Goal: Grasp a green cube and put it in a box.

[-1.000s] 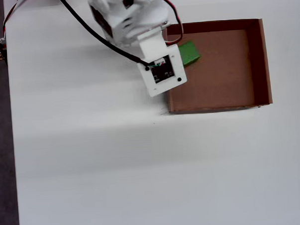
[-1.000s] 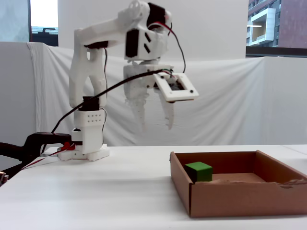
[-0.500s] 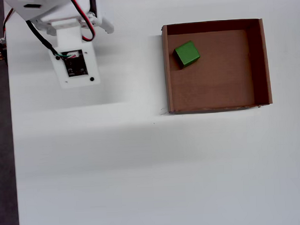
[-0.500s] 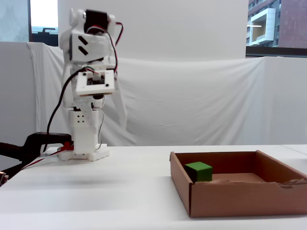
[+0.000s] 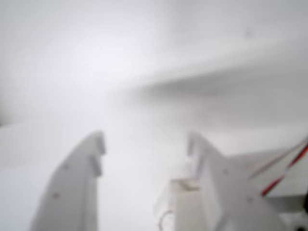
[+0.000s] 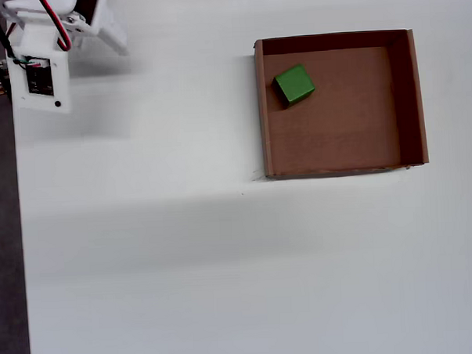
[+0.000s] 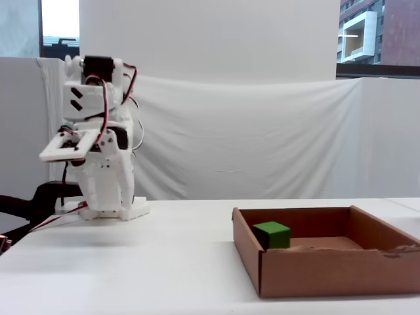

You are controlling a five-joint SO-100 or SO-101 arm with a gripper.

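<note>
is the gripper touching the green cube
Apart: the overhead view shows the gripper far left of the green cube, which lies in the box.

My hand (image 5: 147, 144) hangs with fingers apart over bare surface (image 6: 185, 265). Between me and the box (image 6: 409, 99), nothing stands; only its low walls rise.

White 3D-printed arm (image 7: 98, 157), black servos.
Red + black cables run along the body; flat white plate w/ small dark circuit board (image 6: 37, 76); gripper (image 5: 147, 144) fingers white, stepped tips.
</note>
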